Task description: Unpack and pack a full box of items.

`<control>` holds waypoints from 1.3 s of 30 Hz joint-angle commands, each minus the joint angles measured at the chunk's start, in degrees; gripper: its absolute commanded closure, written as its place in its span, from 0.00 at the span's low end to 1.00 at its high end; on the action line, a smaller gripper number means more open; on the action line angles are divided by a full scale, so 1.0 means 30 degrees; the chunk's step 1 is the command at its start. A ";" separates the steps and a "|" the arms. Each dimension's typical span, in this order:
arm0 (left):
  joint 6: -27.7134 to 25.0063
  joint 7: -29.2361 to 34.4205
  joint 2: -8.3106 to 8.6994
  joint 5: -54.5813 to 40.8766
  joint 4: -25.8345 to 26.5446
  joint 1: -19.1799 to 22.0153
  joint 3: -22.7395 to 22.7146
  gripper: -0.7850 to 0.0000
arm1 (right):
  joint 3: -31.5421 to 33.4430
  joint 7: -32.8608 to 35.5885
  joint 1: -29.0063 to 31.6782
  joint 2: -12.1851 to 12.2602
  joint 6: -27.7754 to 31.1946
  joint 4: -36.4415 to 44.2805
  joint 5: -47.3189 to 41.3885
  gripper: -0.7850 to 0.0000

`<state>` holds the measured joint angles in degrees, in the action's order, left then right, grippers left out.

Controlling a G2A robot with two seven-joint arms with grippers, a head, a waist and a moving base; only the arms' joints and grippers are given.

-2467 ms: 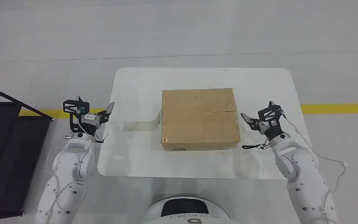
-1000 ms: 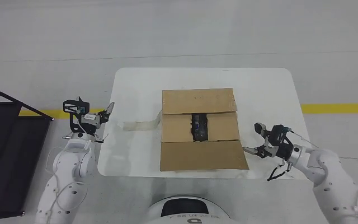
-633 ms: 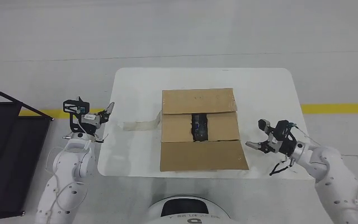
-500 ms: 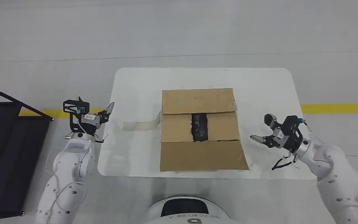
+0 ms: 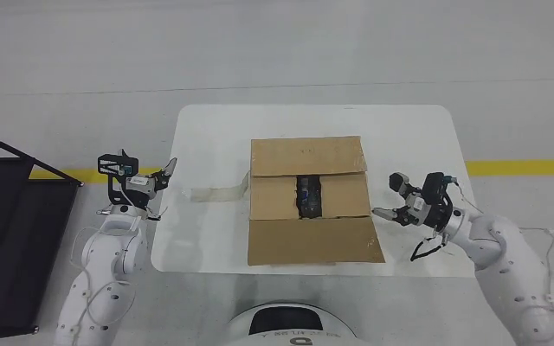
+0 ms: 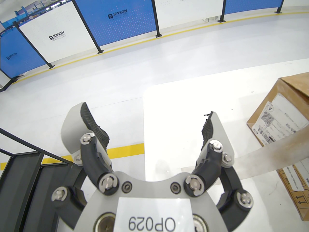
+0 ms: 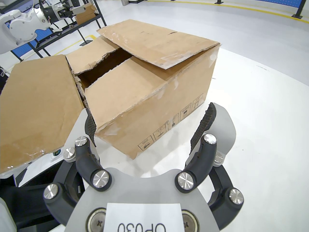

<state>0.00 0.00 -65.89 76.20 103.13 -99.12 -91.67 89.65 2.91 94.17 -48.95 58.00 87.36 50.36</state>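
Closest to you, the right gripper (image 7: pixel 149 114) is hanging with its jaws wide open and holding nothing, just beside the near right corner of the box (image 5: pixel 273 197). Over on the other side, the left gripper (image 6: pixel 146 119) is waiting off the table's left edge, and its jaws are gaping and holding nothing too. Next, the near flap (image 5: pixel 313 240) is lying folded out flat toward you. Past it, two inner flaps are partly covering the top, and a dark item (image 5: pixel 309 196) is peeking out of the gap between them. Farther on, the far flap (image 5: pixel 307 156) is sitting half lifted. The box is sitting in the middle of the white table (image 5: pixel 407 147), and nothing is lying out beside it, so I am guessing you are only starting. You are going to need the other flaps pushed back, the things lifted out, then put back in and the box closed. The box is brown cardboard, shaped like a brick, and the inner flaps are showing torn, ragged edges. A white label (image 6: pixel 272 119) is sticking to its left side, and a pale strip (image 5: pixel 212 192), maybe tape, is trailing from there. The pads (image 7: pixel 205 121) are looking black and bumpy. The table is looking smooth, with round corners.
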 commanded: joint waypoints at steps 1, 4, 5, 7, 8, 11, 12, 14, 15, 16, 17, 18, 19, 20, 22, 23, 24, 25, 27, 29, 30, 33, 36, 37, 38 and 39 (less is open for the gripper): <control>0.0000 0.0000 0.0000 0.0000 0.0000 0.0000 0.0000 0.00 | -0.0016 0.0142 0.0118 0.0031 0.0000 0.0152 0.0205 0.00; 0.0000 0.0000 0.0000 0.0000 0.0000 0.0000 0.0000 0.00 | -0.0218 0.0577 0.0421 0.0083 0.0000 0.0513 0.0632 0.00; 0.0000 0.0000 0.0000 0.0000 0.0000 0.0000 0.0000 0.00 | -0.0221 0.0703 0.0458 0.0103 0.0000 0.0522 0.0622 0.00; 0.0000 0.0000 0.0000 0.0000 0.0000 0.0000 0.0000 0.00 | -0.0346 0.0951 0.0556 0.0142 0.0000 0.0693 0.0717 0.00; 0.0000 0.0000 0.0000 0.0000 0.0000 0.0000 0.0000 0.00 | -0.0323 0.1062 0.0581 0.0159 -0.0034 0.0674 0.0846 0.00; 0.0000 0.0000 0.0000 0.0000 0.0000 0.0000 0.0000 0.00 | -0.0451 0.1287 0.0674 0.0151 -0.0271 0.0975 0.1620 0.00; 0.0000 0.0000 0.0000 0.0000 0.0000 0.0000 0.0000 0.00 | -0.0520 0.1304 0.0695 0.0142 -0.0378 0.1091 0.1976 0.00; 0.0000 0.0000 0.0000 0.0000 0.0000 0.0000 0.0000 0.00 | -0.0675 0.1170 0.0737 0.0114 -0.0607 0.1319 0.2672 0.00; 0.0000 0.0000 0.0000 0.0000 0.0000 0.0000 0.0000 0.00 | -0.0760 0.1050 0.0759 0.0098 -0.0710 0.1440 0.3041 0.00; 0.0000 0.0000 0.0000 0.0000 0.0000 0.0000 0.0000 0.00 | -0.0839 0.0884 0.0785 0.0080 -0.0801 0.1502 0.3320 0.00; 0.0000 0.0000 0.0000 0.0000 0.0000 0.0000 0.0000 0.00 | -0.0917 0.0739 0.0788 0.0059 -0.0947 0.1526 0.3537 0.00; 0.0000 0.0000 0.0000 0.0000 0.0000 0.0000 0.0000 0.00 | -0.0991 0.0628 0.0748 0.0032 -0.1239 0.1517 0.3709 0.00; 0.0000 0.0000 0.0000 0.0000 0.0000 0.0000 0.0000 0.00 | -0.1111 0.0560 0.0686 -0.0003 -0.1560 0.1494 0.3790 0.00; 0.0000 0.0000 0.0000 0.0000 0.0000 0.0000 0.0000 0.00 | -0.1255 0.0605 0.0599 -0.0043 -0.1936 0.1331 0.3729 0.00; 0.0000 0.0000 0.0000 0.0000 0.0000 0.0000 0.0000 0.00 | -0.1557 0.0996 0.0331 -0.0123 -0.2620 0.1065 0.3195 0.00; 0.0000 0.0000 0.0000 0.0000 0.0000 0.0000 0.0000 0.00 | -0.1699 0.1195 0.0214 -0.0137 -0.2469 0.1032 0.2944 0.00; 0.0000 0.0000 0.0000 0.0000 0.0000 0.0000 0.0000 0.00 | -0.1686 0.1310 0.0099 -0.0121 -0.2133 0.0916 0.2809 0.00; 0.0000 0.0000 0.0000 0.0000 0.0000 0.0000 0.0000 0.00 | -0.1555 0.1280 0.0048 -0.0091 -0.1796 0.0781 0.2729 0.00; 0.0000 0.0000 0.0000 0.0000 0.0000 0.0000 0.0000 0.00 | -0.1187 0.0968 0.0123 -0.0007 -0.0748 0.0608 0.2622 0.00; 0.0000 0.0000 0.0000 0.0000 0.0000 0.0000 0.0000 0.00 | -0.0674 0.0399 0.0294 0.0063 -0.0066 0.0470 0.2396 0.00; 0.0000 0.0000 0.0000 0.0000 0.0000 0.0000 0.0000 0.00 | -0.0450 0.0074 0.0430 0.0082 0.0000 0.0506 0.2180 0.00; 0.0000 0.0000 0.0000 0.0000 0.0000 0.0000 0.0000 0.00 | -0.0039 -0.0539 0.0897 0.0195 0.0000 0.1165 0.2057 0.00; 0.0000 0.0000 0.0000 0.0000 0.0000 0.0000 0.0000 0.00 | 0.0223 -0.1211 0.1205 0.0345 0.0000 0.1745 0.1856 0.00; 0.0000 0.0000 0.0000 0.0000 0.0000 0.0000 0.0000 0.00 | 0.0275 -0.1408 0.1213 0.0389 0.0000 0.1778 0.1649 0.00; 0.0000 0.0000 0.0000 0.0000 0.0000 0.0000 0.0000 0.00 | 0.0388 -0.1461 0.1205 0.0415 -0.0071 0.1411 0.1193 0.00; 0.0000 0.0000 0.0000 0.0000 0.0000 0.0000 0.0000 0.00 | 0.0493 -0.1326 0.1156 0.0418 -0.0349 0.1165 0.0879 0.00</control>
<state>0.00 0.00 -65.89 76.20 103.13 -99.12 -91.67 90.80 -1.40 97.78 -47.71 57.75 91.98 54.30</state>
